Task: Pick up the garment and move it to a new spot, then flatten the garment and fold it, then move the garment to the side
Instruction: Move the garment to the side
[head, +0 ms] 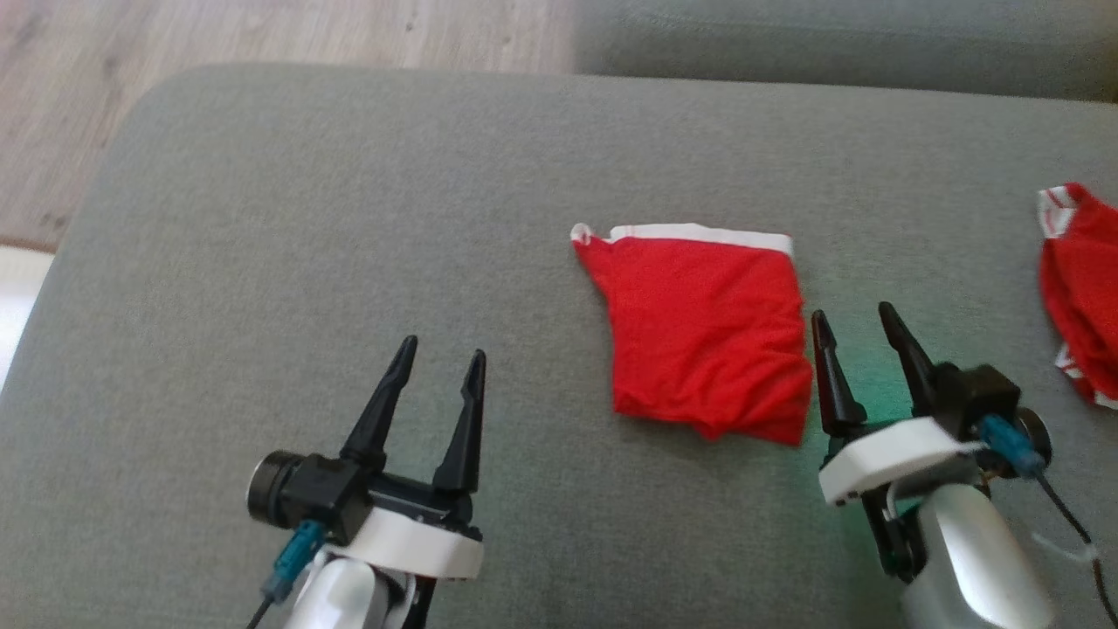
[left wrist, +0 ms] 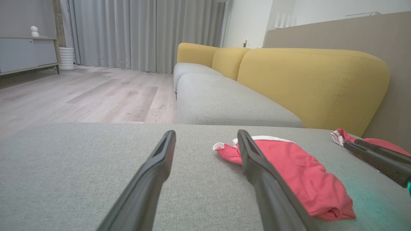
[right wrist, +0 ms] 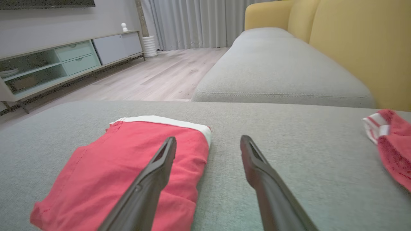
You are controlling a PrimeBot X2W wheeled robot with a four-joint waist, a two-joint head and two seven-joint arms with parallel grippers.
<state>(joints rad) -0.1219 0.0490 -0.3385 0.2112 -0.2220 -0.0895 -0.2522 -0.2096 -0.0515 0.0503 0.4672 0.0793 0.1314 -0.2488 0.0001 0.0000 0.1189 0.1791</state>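
left gripper (head: 443, 348), right gripper (head: 852, 310): jaws wide, empty

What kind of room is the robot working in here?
Most likely a home living room: a grey sofa with yellow back cushions, a low cabinet along the wall, and floor-length curtains over a wood floor.

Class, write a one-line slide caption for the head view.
Folded red garment on a grey cushion; open left gripper well apart from it, open right gripper beside its edge.
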